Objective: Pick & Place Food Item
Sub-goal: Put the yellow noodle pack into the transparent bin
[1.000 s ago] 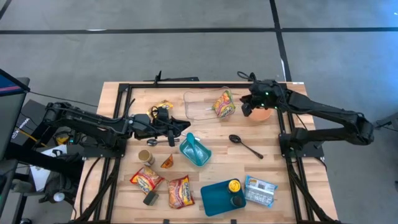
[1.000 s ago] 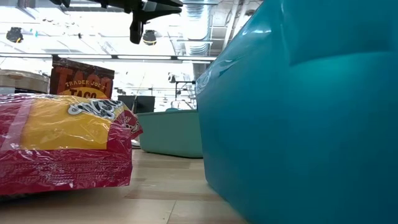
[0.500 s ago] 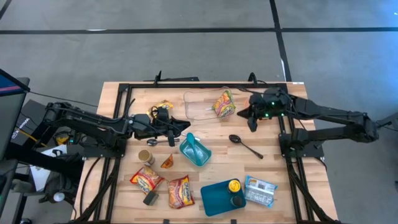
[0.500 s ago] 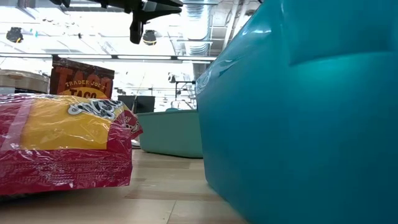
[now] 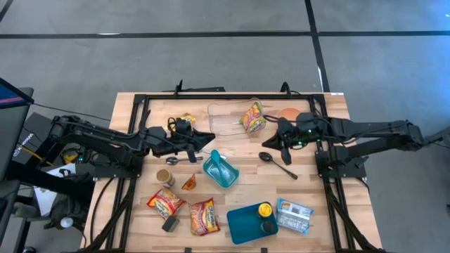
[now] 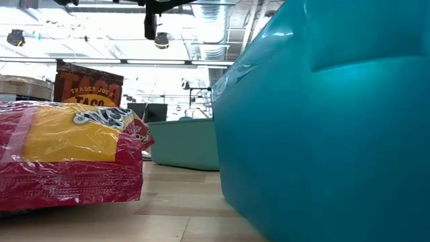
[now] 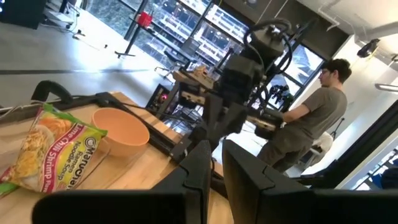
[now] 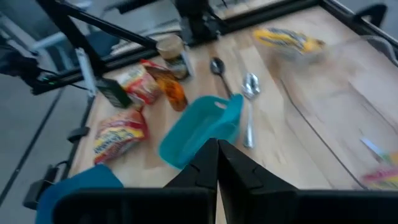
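Teal plate (image 5: pixel 242 223) at the table's near edge, teal scoop (image 5: pixel 220 169) mid-table, left gripper (image 5: pixel 208 140) beside it, fingers almost together, right gripper (image 5: pixel 270 143) pressed shut (holding nothing), noodle packet (image 5: pixel 253 117) in the clear tray (image 5: pixel 223 119), orange bowl (image 5: pixel 289 112) farthest back.

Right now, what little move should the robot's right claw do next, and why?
Probably open first. The right claw is shut and empty, hovering between the noodle packet and the black spoon. It needs open fingers before it can grab any food.
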Robot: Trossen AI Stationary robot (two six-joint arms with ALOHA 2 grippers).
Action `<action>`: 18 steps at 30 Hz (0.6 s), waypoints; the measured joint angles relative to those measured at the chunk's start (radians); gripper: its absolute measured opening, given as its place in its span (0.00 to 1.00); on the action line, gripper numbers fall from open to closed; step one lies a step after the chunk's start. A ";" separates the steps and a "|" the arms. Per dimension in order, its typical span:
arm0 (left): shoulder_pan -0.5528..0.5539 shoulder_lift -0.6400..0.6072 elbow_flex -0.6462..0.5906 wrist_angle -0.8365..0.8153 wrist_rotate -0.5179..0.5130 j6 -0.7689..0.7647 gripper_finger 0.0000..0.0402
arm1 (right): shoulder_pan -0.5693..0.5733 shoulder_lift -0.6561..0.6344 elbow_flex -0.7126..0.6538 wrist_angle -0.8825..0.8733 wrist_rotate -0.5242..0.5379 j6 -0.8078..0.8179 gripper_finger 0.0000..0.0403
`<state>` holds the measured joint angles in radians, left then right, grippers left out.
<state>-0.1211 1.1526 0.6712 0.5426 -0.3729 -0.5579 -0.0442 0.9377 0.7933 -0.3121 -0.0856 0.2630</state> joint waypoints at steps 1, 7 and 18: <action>0.000 0.000 0.000 0.000 0.000 0.000 0.09 | 0.007 0.000 0.000 0.016 0.000 0.000 0.00; 0.000 0.000 0.000 0.045 0.003 0.000 0.09 | 0.034 0.000 0.000 0.093 -0.022 0.022 0.00; 0.000 0.000 0.000 0.051 0.002 0.000 0.09 | 0.014 0.000 0.000 0.320 -0.420 0.079 0.00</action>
<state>-0.1211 1.1526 0.6712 0.5934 -0.3710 -0.5579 -0.0299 0.9375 0.7933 0.0077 -0.5054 0.3417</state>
